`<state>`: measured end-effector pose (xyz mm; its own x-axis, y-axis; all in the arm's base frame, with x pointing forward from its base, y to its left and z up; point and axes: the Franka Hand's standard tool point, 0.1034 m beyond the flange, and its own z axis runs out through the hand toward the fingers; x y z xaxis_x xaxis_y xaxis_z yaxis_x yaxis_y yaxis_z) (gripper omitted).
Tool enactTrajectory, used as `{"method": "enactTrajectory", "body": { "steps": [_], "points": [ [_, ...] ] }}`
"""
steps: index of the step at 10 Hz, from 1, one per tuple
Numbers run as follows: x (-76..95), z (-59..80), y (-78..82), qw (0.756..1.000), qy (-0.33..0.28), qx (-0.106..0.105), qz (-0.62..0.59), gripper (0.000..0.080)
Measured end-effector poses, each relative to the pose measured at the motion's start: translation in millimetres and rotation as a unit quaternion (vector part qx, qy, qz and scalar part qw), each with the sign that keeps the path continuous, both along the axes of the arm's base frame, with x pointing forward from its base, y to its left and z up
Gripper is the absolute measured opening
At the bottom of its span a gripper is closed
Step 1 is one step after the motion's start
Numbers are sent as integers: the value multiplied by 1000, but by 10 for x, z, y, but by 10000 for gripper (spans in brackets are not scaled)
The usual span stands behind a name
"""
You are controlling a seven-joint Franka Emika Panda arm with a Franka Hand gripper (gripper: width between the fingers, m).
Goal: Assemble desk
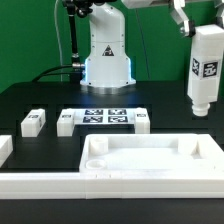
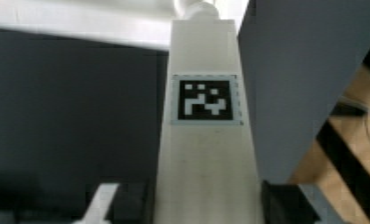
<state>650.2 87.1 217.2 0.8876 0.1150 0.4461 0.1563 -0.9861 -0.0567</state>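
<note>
My gripper (image 1: pixel 199 31) is high at the exterior view's right, shut on a white square desk leg (image 1: pixel 204 70) that hangs upright with its tag facing out, well above the table. In the wrist view the leg (image 2: pixel 207 100) runs up the middle between my dark fingers (image 2: pixel 143 206), and my gripper (image 2: pixel 208 208) clamps its end. The large white desk panel (image 1: pixel 150 160) lies flat at the front with its raised rim up, below and to the left of the held leg. Three more tagged legs lie behind it: one (image 1: pixel 32 122), one (image 1: pixel 67 122) and one (image 1: pixel 141 122).
The marker board (image 1: pixel 105 117) lies between the loose legs, in front of the arm's base (image 1: pixel 107 60). A long white border rail (image 1: pixel 45 184) runs along the front, with a white end piece (image 1: pixel 5 148) at the left. A wooden surface (image 2: pixel 351 150) shows in the wrist view.
</note>
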Motion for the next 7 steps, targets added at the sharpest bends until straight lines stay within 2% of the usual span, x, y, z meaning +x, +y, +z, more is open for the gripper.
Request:
{"method": "enactTrajectory", "body": {
  "steps": [1,2,6,7],
  "points": [
    [5,-94,-20,998,-56,-6,11,291],
    [-46,-251,73,999,-46,-6,15,291],
    [-60,-275,105,998,-49,-10,25,291],
    [-161,-401,129,997,-54,-24,45,291]
  ]
}}
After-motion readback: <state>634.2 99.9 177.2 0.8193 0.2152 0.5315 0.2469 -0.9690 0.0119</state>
